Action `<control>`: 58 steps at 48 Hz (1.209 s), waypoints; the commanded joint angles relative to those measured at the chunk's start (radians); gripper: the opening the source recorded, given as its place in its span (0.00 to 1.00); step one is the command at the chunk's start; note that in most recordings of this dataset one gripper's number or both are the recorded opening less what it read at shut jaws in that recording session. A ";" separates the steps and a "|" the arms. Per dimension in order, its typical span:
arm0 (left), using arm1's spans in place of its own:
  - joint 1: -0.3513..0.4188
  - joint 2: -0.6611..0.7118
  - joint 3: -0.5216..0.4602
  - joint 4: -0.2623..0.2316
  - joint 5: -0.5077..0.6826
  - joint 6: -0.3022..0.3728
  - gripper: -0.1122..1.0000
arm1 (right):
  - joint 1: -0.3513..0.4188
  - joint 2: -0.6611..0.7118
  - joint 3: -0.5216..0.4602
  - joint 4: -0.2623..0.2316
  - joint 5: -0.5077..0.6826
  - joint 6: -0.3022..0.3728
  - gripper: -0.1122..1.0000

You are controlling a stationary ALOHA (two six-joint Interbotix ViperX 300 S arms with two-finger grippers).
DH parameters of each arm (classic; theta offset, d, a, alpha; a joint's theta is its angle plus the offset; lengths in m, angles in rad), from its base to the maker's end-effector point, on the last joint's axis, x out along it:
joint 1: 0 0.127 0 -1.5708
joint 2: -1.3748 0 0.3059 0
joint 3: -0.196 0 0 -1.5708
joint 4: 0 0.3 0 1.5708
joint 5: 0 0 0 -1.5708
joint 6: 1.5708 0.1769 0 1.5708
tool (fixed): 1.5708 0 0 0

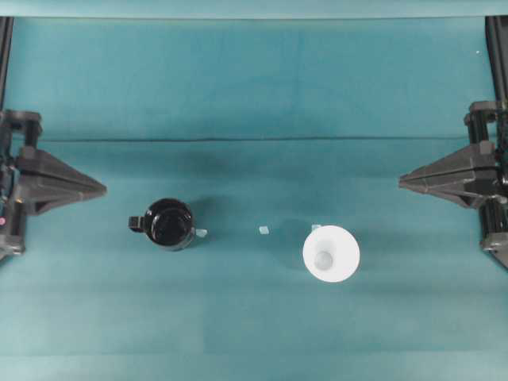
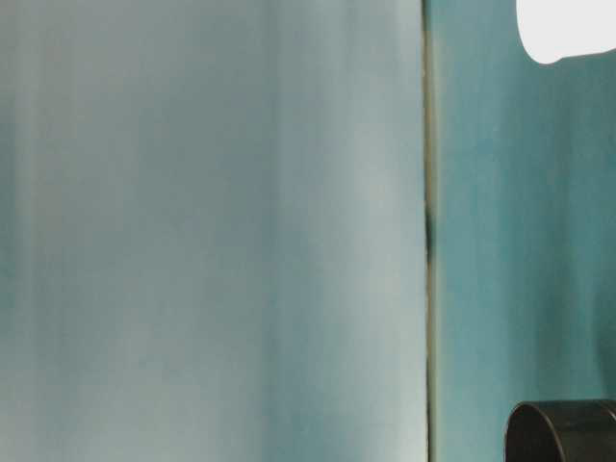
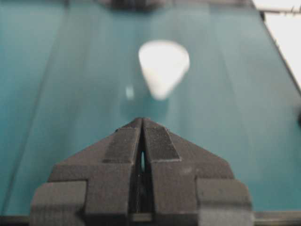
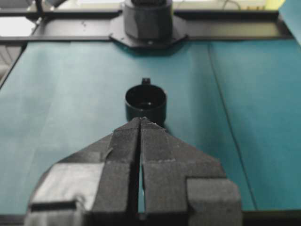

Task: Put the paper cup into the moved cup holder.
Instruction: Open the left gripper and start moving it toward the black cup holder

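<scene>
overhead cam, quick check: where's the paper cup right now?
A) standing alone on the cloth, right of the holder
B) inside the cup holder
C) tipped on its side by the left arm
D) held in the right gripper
A: the paper cup stands upright on the cloth, well apart from the cup holder to its left, and neither gripper is near it.

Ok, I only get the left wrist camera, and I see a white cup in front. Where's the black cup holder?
Observer: The cup holder stands upright on the left of the overhead view, well apart from the paper cup.
Operator: Is anything inside it?
Observer: No, the right wrist view looks into it and it is empty.
Operator: What's the other arm doing?
Observer: The right gripper sits at the right edge of the overhead view, jaws shut, holding nothing.
</scene>
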 commanded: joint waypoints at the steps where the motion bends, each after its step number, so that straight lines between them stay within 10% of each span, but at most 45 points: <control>1: -0.006 0.026 -0.026 0.002 0.075 -0.003 0.10 | 0.002 0.008 -0.026 0.003 0.005 0.017 0.12; 22: -0.006 0.109 -0.006 0.003 0.305 -0.006 0.10 | 0.002 0.009 -0.026 0.003 0.071 0.049 0.12; 58: -0.006 0.288 0.038 0.003 0.198 -0.020 0.10 | 0.000 0.029 -0.025 0.003 0.071 0.049 0.12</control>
